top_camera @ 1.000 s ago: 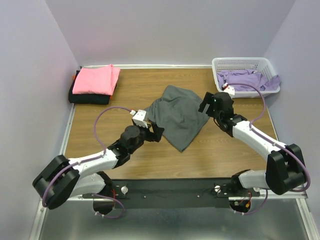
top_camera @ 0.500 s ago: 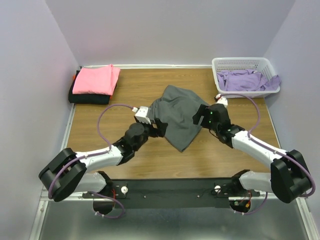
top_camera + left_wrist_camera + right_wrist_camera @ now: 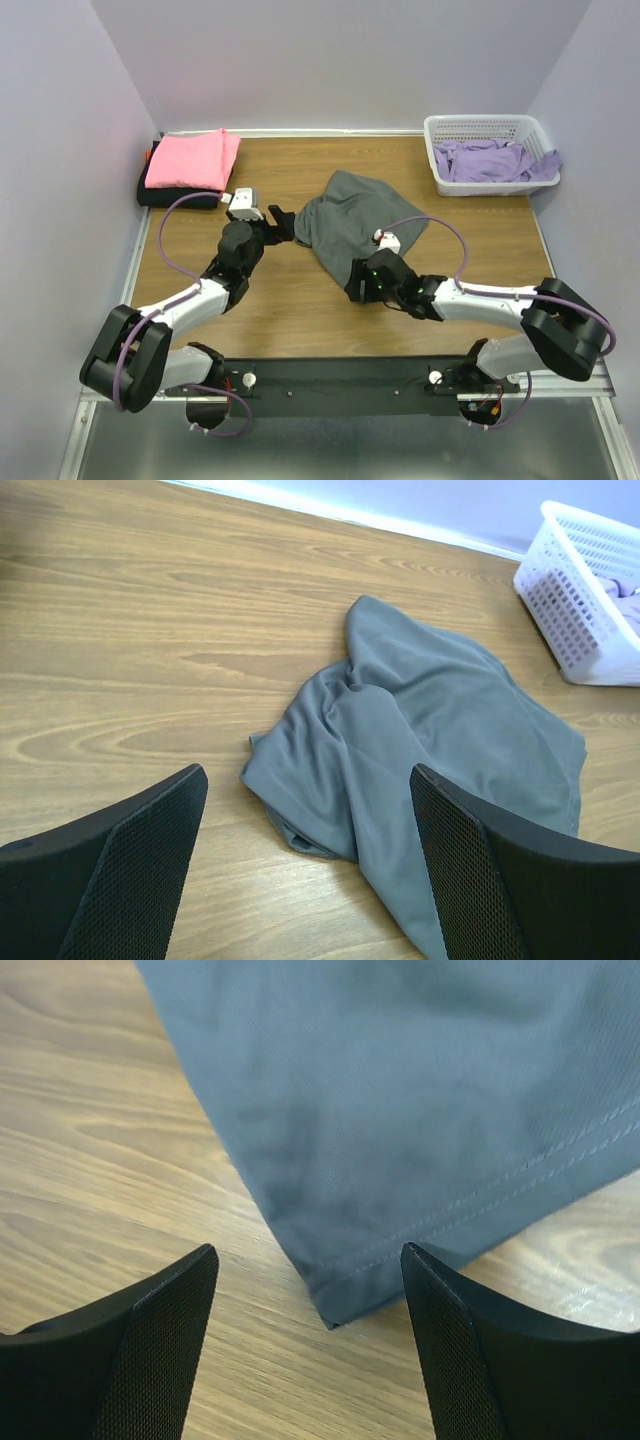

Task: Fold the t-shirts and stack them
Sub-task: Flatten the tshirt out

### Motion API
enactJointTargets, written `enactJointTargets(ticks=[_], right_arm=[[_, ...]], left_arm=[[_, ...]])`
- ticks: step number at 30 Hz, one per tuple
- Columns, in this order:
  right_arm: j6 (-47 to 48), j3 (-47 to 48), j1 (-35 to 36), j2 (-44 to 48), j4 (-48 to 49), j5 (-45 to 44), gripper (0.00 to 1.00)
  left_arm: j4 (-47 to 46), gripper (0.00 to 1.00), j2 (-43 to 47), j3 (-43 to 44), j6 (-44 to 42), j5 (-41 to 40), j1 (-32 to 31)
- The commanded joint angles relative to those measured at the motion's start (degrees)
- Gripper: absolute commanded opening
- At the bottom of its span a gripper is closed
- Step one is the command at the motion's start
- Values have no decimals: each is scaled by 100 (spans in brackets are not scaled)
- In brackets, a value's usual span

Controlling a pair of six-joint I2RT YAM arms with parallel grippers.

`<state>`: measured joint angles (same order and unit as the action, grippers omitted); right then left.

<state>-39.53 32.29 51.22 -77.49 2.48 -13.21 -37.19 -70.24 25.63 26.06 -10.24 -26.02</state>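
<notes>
Lying crumpled at the middle of the table [image 3: 290, 300], the grey shirt [image 3: 350, 215] is flanked by 2 arms; its far end points toward the back wall and its near corner narrows toward the front edge.

The left gripper [image 3: 278, 220] sits just beside the shirt's left edge, jaws spread wide with nothing between them; in the left wrist view the gripper [image 3: 305, 780] faces the rumpled folds of the shirt [image 3: 430, 720], which lie just ahead of its fingers [image 3: 130, 860].

The right gripper [image 3: 358, 285] is low at the shirt's near corner, jaws also spread; in the right wrist view the gripper [image 3: 308, 1255] frames the stitched hem corner of the shirt [image 3: 420, 1090] between its 2 fingers [image 3: 470, 1350], which are not closed on the cloth; whether they touch it cannot be told.

At the table's far left corner a folded pink shirt [image 3: 190, 158] rests on a folded black shirt [image 3: 175, 197]; at the far right, purple shirts [image 3: 495, 160] fill a white basket [image 3: 485, 125], one draped over its right rim; the basket [image 3: 580, 610] also shows in the left wrist view, well apart from the grey shirt.
</notes>
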Motion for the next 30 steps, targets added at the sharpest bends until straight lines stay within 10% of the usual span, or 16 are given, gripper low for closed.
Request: enactJointTargets(ticks=[1, 14, 17, 21, 30], right_arm=[[-248, 118, 221, -265, -222, -559, 80], [-354, 357, 634, -591, -1171, -964, 63], [-363, 374, 643, -758, -1215, -903, 49], [-389, 409, 644, -794, -1355, -1182, 3], [304, 998, -129, 1094, -2270, -2959, 2]], left_arm=[[18, 90, 256, -102, -137, 224, 114], [28, 90, 388, -216, -181, 277, 299], [28, 91, 362, -216, -189, 286, 308], [36, 91, 335, -207, -233, 251, 326], [80, 89, 142, -163, -242, 180, 317]])
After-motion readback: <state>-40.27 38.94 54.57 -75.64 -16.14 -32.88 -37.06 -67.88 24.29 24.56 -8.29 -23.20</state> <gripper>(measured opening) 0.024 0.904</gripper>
